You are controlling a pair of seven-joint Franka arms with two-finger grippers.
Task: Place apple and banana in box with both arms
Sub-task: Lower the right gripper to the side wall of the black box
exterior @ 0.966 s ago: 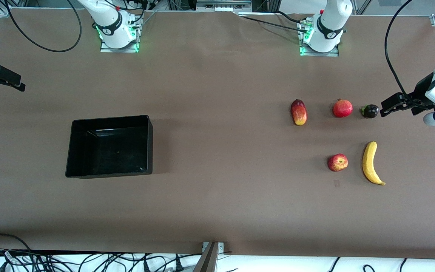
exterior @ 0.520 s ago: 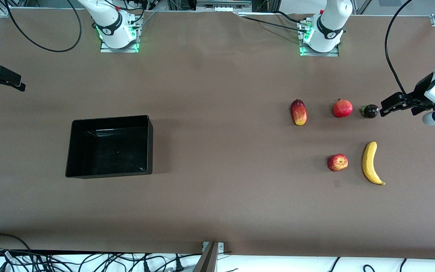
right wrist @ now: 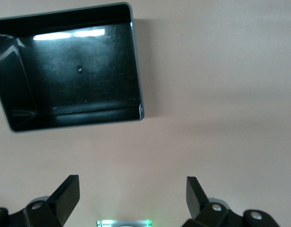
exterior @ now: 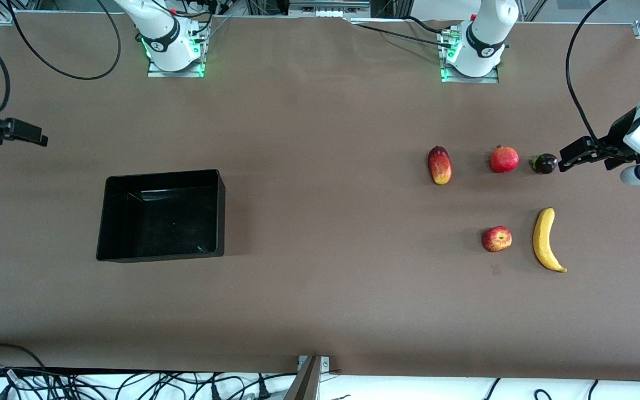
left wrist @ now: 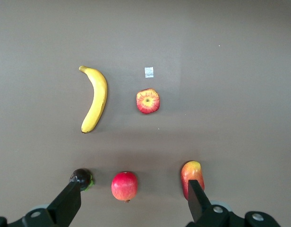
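The red-and-yellow apple (exterior: 496, 239) (left wrist: 148, 100) lies on the brown table beside the long yellow banana (exterior: 546, 240) (left wrist: 95, 99), at the left arm's end. The black box (exterior: 221, 211) (right wrist: 136, 71) sits with nothing in it at the right arm's end. My left gripper (exterior: 573, 155) (left wrist: 134, 188) hangs open and holding nothing, high over the row of other fruits. My right gripper (exterior: 31, 137) (right wrist: 132, 182) is open too, up over bare table at the right arm's end, apart from the box.
Farther from the front camera than the apple, three fruits lie in a row: an oval red-yellow fruit (exterior: 439, 165) (left wrist: 192, 176), a round red one with a crown tip (exterior: 504, 159) (left wrist: 124, 186) and a small dark one (exterior: 544, 164) (left wrist: 82, 176). Black cables hang over both table ends.
The right gripper has shifted a little inward over the table and toward the front camera. The left arm and all fruits have stayed put.
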